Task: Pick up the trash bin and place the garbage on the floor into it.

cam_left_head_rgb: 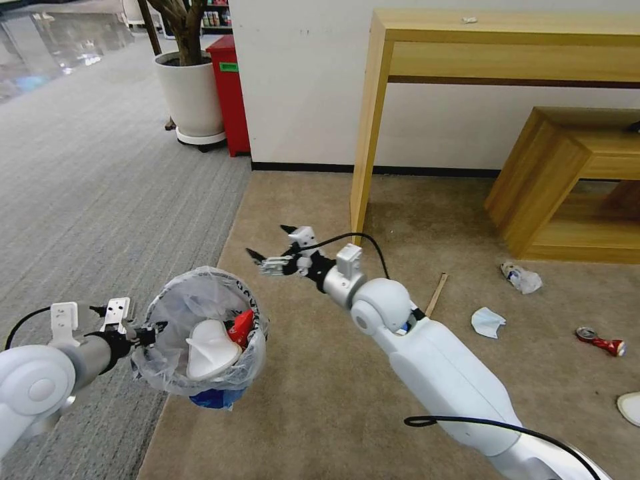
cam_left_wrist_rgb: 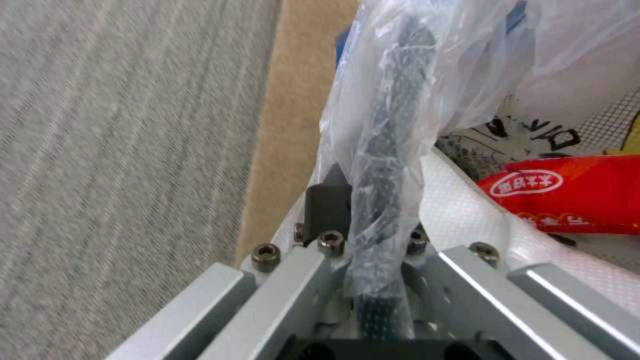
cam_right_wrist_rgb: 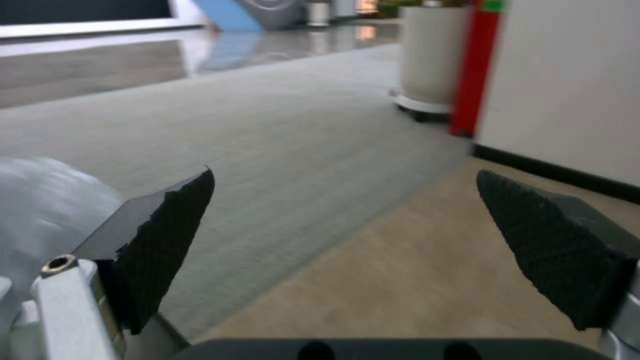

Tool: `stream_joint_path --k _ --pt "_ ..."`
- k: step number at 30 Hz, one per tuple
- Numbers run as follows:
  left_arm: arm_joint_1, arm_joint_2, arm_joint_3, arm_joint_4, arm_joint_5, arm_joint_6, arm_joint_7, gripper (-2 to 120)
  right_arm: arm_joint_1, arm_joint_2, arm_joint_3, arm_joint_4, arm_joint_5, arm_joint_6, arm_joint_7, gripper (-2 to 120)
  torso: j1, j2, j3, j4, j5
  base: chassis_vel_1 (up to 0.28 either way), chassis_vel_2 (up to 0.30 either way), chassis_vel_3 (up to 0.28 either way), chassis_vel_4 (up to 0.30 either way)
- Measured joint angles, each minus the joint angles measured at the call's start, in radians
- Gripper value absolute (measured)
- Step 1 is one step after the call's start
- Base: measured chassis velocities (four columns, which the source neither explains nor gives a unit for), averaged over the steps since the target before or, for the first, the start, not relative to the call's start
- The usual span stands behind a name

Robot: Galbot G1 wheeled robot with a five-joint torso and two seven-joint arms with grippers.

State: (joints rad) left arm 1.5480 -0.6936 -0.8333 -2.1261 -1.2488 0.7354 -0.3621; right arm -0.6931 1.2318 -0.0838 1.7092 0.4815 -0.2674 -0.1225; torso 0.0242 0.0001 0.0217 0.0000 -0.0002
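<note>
My left gripper [cam_left_head_rgb: 155,329] is shut on the left rim of the trash bin [cam_left_head_rgb: 175,293] and holds it above the edge of the beige floor [cam_left_head_rgb: 313,400]. In the left wrist view the left gripper [cam_left_wrist_rgb: 373,215] clamps the bag-wrapped rim [cam_left_wrist_rgb: 393,125]. Inside the bin lie a white insole [cam_left_head_rgb: 210,350] and a red wrapper [cam_left_wrist_rgb: 567,192]. My right gripper [cam_left_head_rgb: 270,243] hangs open and empty to the right of the bin, its fingertips [cam_right_wrist_rgb: 167,230] wide apart. Garbage on the floor: a stick [cam_left_head_rgb: 437,293], a mask [cam_left_head_rgb: 488,322], a crumpled wrapper [cam_left_head_rgb: 521,277], a crushed red can [cam_left_head_rgb: 601,342] and an insole [cam_left_head_rgb: 630,407].
A tall wooden table [cam_left_head_rgb: 507,47] and a low wooden shelf [cam_left_head_rgb: 567,180] stand against the far wall. A white plant pot [cam_left_head_rgb: 191,93] and a red cabinet [cam_left_head_rgb: 230,93] sit at the back left. Grey ribbed carpet [cam_left_head_rgb: 87,200] covers the left side.
</note>
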Motion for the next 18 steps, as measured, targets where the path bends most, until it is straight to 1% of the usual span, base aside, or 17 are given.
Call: stream_joint_path --k 1,2,3,6,9,11,18 --pt "0.010 -0.016 -0.015 0.000 0.034 0.000 0.026 0 -0.023 -0.009 0.021 -0.001 -0.005 0.004 0.022 100 0.000 0.000 0.000 -0.0002 0.0000 0.000 0.000 0.000 0.000" --pt "0.015 -0.028 -0.024 0.000 0.045 0.000 0.037 0 -0.044 -0.012 0.038 -0.002 -0.008 0.008 0.039 100 0.000 0.000 0.000 0.0000 0.0000 0.000 0.000 0.000 0.000" --pt "0.015 -0.028 -0.024 0.000 0.045 0.000 0.037 0 -0.044 -0.012 0.038 -0.002 -0.008 0.008 0.039 100 0.000 0.000 0.000 0.0000 0.0000 0.000 0.000 0.000 0.000" --pt "0.029 -0.056 -0.044 -0.004 0.068 0.000 0.054 0 -0.111 -0.017 0.090 -0.005 -0.024 0.009 0.063 100 0.000 0.000 0.000 0.0000 0.0000 0.000 0.000 0.000 0.000" --pt "0.036 -0.067 -0.048 -0.010 0.080 0.000 0.067 0 -0.150 -0.022 0.123 -0.002 -0.037 0.006 0.065 100 0.000 0.000 0.000 -0.0001 -0.0001 0.000 0.000 0.000 0.000" --pt "0.046 -0.079 -0.052 -0.017 0.105 0.000 0.094 0 -0.196 -0.029 0.165 0.015 -0.049 -0.009 0.066 100 0.000 0.000 0.000 -0.0002 0.0000 0.000 0.000 0.000 0.000" --pt "0.051 -0.111 -0.053 -0.030 0.132 0.000 0.113 0 -0.269 -0.046 0.231 0.048 -0.070 -0.018 0.064 100 0.000 0.000 0.000 -0.0001 -0.0003 0.000 0.000 0.000 0.000"
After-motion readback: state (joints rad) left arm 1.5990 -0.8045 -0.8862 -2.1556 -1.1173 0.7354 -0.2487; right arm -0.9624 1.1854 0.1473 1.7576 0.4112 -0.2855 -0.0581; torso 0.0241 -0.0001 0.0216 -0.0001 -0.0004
